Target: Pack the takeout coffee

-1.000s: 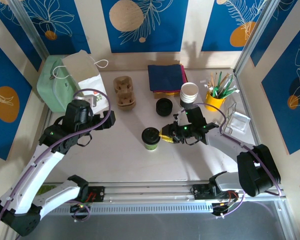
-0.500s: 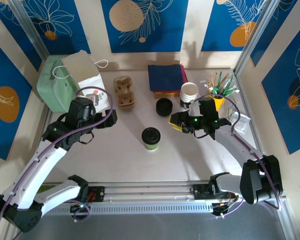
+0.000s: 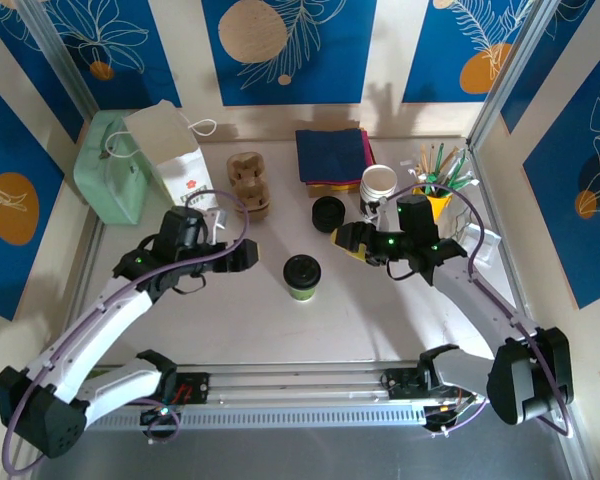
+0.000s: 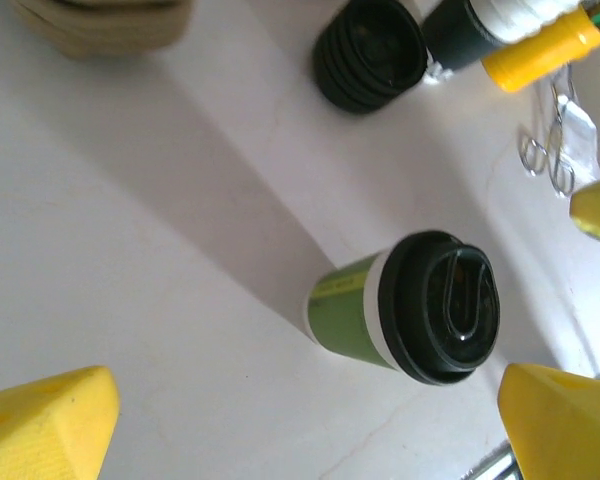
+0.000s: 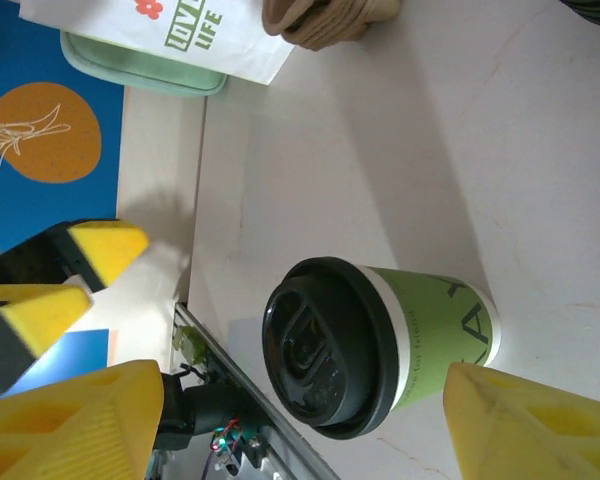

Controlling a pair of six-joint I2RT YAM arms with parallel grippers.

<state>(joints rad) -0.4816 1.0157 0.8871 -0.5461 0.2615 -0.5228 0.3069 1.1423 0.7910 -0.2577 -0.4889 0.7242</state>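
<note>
Finds the coffee cup upright on the table between left gripper and right gripper, both wide open and empty, just left of the right one, seemingly the nearer

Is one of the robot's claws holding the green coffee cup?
No, the coffee cup stands alone on the table, with the left claw and the right claw both apart from it.

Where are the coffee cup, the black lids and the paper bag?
takeout coffee [image 3: 301,271], top external view, black lid.
stack of black lids [image 3: 328,212], top external view, uppermost lid.
paper bag [image 3: 180,160], top external view, white side panel.
</note>
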